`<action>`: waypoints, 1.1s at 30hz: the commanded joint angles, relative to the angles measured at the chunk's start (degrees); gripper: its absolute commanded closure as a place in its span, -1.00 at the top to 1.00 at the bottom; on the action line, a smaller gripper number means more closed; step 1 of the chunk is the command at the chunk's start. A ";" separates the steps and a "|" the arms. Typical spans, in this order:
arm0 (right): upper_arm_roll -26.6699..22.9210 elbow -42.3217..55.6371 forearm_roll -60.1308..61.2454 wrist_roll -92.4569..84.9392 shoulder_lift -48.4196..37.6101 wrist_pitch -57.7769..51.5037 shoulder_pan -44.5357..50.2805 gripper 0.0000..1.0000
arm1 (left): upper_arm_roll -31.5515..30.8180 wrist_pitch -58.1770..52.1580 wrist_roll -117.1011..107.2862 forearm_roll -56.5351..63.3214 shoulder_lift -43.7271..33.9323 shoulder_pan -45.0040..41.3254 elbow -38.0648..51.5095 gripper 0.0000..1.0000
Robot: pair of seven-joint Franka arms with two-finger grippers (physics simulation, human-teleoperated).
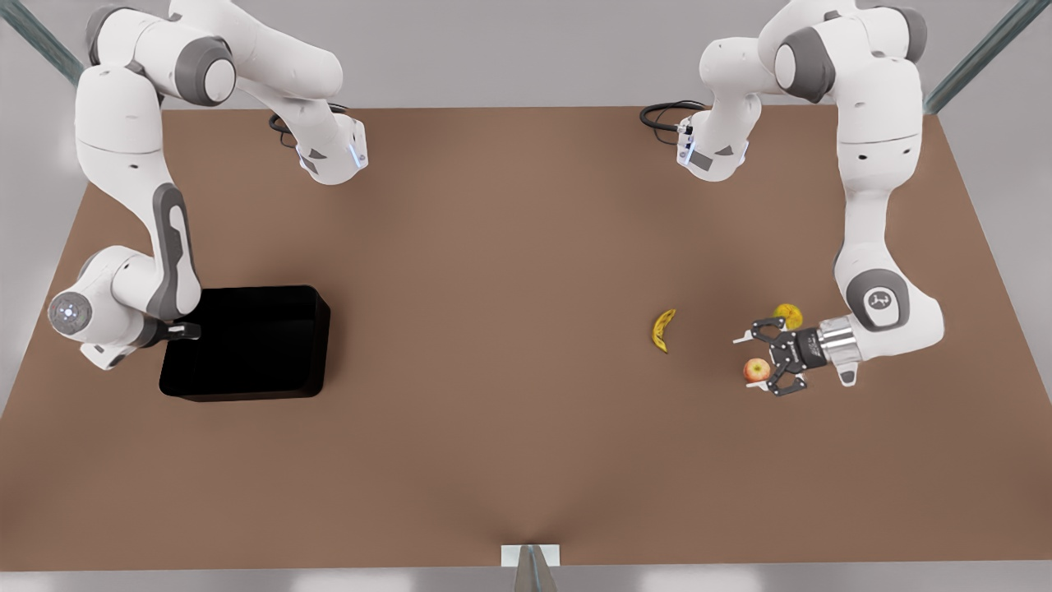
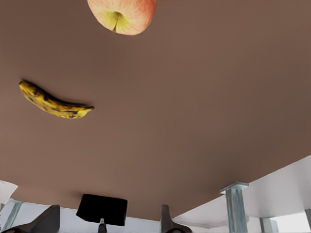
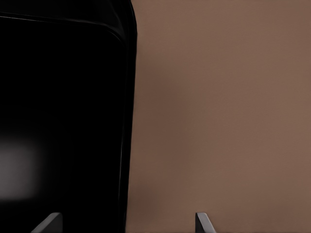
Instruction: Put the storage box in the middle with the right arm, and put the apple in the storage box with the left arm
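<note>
Storage box (image 1: 246, 345) sits on the brown table (image 1: 509, 460) at the front view's left, well apart from the fruits. We see the right gripper (image 1: 182, 331) at the box's wall on that side; in the right wrist view its fingertips (image 3: 48, 223) stand spread, with the box rim (image 3: 127, 121) running between them, nothing clamped.

Left gripper (image 1: 760, 362) is at the front view's right, lying low and sideways with fingers spread wide. We see the apple (image 1: 756, 370) just beside it, at the mouth of the open fingers, resting on the table, not pinched. In the left wrist view the apple (image 2: 122, 14) lies ahead of the fingertips (image 2: 165, 221).

Banana (image 1: 663, 330) lies near, toward the table's middle. Yellow-green round fruit (image 1: 789, 313) sits just behind the left gripper.
</note>
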 commanded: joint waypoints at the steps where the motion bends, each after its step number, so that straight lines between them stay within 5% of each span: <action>1: 0.00 -0.01 0.00 0.00 0.09 0.01 -0.04 1.00 | -0.03 0.30 0.51 -0.10 0.08 -0.01 -0.09 1.00; 4: 0.08 -0.45 0.00 0.00 0.88 0.01 0.05 1.00 | -0.03 2.32 2.89 -0.10 1.84 0.26 -0.44 1.00; 7: 0.09 -0.36 -0.08 -1.76 0.70 -0.78 -0.04 0.01 | 0.23 1.26 4.64 0.25 2.54 0.96 -0.62 1.00; 10: 0.09 -0.36 -0.08 -1.85 0.79 -1.04 -0.04 -0.28 | 0.41 1.18 5.88 0.07 3.51 2.10 -1.06 1.00; 21: 0.09 -0.27 -0.08 -3.95 1.32 -2.36 -0.12 -0.57 | -0.03 4.25 9.13 -1.07 7.29 4.12 -0.26 1.00; 33: 3.86 3.33 1.41 -4.84 1.06 -6.75 0.49 -0.57 | -0.56 3.11 17.74 -10.21 10.19 7.29 -2.55 1.00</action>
